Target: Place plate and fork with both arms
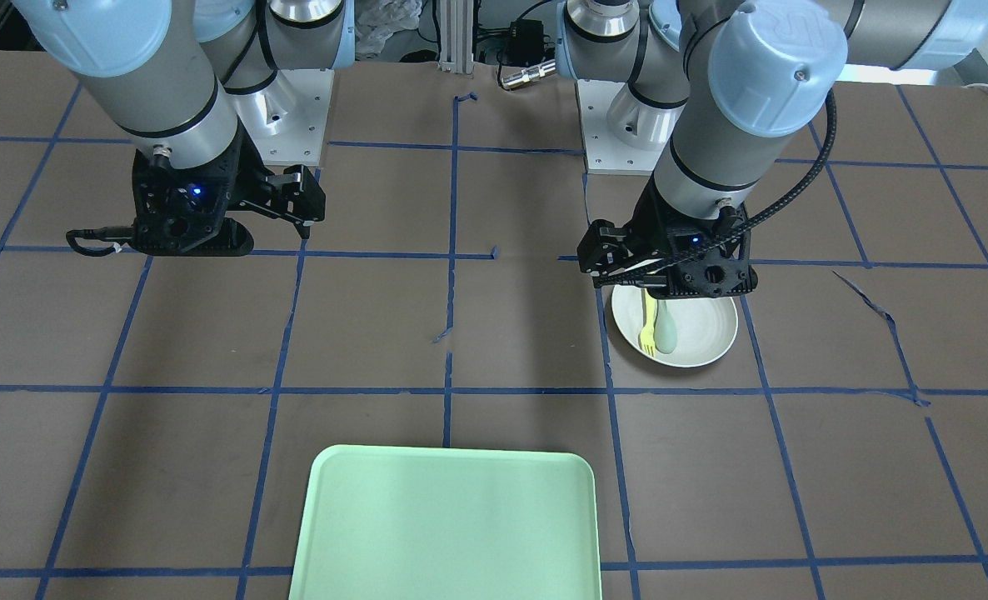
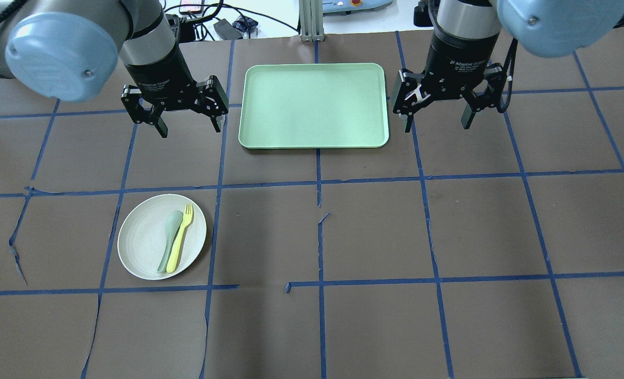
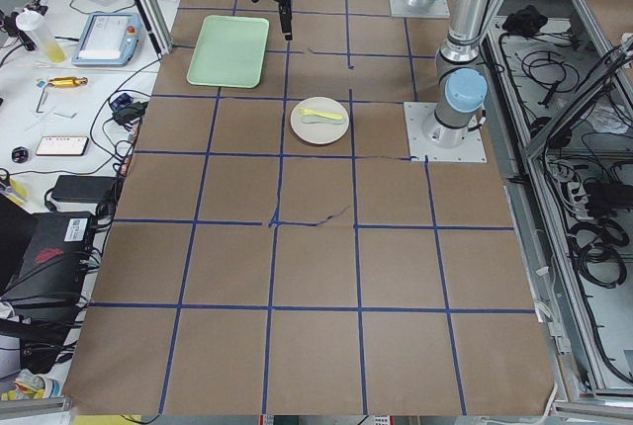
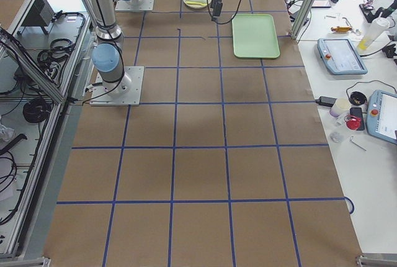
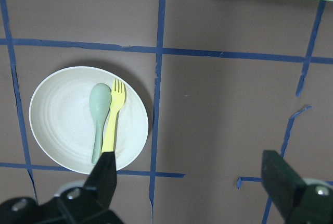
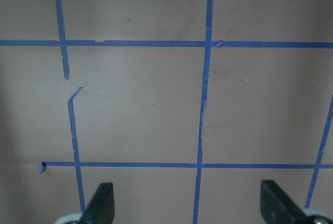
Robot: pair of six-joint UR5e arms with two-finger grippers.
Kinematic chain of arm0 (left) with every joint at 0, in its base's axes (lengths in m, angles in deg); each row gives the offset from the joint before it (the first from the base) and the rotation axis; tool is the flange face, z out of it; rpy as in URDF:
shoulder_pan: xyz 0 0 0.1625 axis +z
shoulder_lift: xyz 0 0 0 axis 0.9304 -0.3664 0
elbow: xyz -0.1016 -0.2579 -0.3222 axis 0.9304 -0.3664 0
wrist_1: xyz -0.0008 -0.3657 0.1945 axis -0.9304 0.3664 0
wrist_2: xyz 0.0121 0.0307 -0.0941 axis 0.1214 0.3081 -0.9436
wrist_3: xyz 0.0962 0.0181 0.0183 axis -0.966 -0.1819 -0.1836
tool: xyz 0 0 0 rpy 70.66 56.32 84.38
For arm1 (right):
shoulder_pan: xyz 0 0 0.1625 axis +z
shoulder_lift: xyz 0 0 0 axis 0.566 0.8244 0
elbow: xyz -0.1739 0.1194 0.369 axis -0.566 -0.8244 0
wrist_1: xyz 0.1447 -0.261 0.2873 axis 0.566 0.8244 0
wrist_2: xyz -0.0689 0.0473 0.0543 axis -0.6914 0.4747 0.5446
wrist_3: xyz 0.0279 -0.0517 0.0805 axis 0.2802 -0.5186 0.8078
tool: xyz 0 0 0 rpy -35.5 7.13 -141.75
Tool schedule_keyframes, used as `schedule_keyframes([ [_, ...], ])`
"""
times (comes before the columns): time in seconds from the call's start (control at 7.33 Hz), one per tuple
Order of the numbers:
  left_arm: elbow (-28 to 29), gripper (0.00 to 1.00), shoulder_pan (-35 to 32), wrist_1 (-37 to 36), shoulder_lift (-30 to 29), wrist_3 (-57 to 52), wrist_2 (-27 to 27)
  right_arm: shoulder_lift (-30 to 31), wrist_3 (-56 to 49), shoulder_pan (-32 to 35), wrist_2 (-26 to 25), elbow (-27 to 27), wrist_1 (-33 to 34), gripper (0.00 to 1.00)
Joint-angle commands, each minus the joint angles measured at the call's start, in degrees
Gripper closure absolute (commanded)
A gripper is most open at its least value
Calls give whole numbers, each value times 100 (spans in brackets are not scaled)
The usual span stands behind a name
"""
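The off-white plate lies on the table on my left side, with the yellow fork and a mint-green spoon side by side in it. The left wrist view shows the plate and fork too. My left gripper is open and empty, hanging in the air beyond the plate, left of the tray. My right gripper is open and empty, hanging just right of the tray.
The light-green tray lies empty at the far middle of the table, between the two grippers. Brown paper with a blue tape grid covers the table. The arm bases stand at the near edge.
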Motion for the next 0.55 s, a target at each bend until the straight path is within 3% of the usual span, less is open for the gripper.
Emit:
schedule_keyframes([
  [0.0,-19,0,-10,2,-8,0,-11,-3,1,2,-1,19,17,0],
  [0.41,-45,0,-27,2,1,9,-19,-20,-8,11,-1,28,17,0],
])
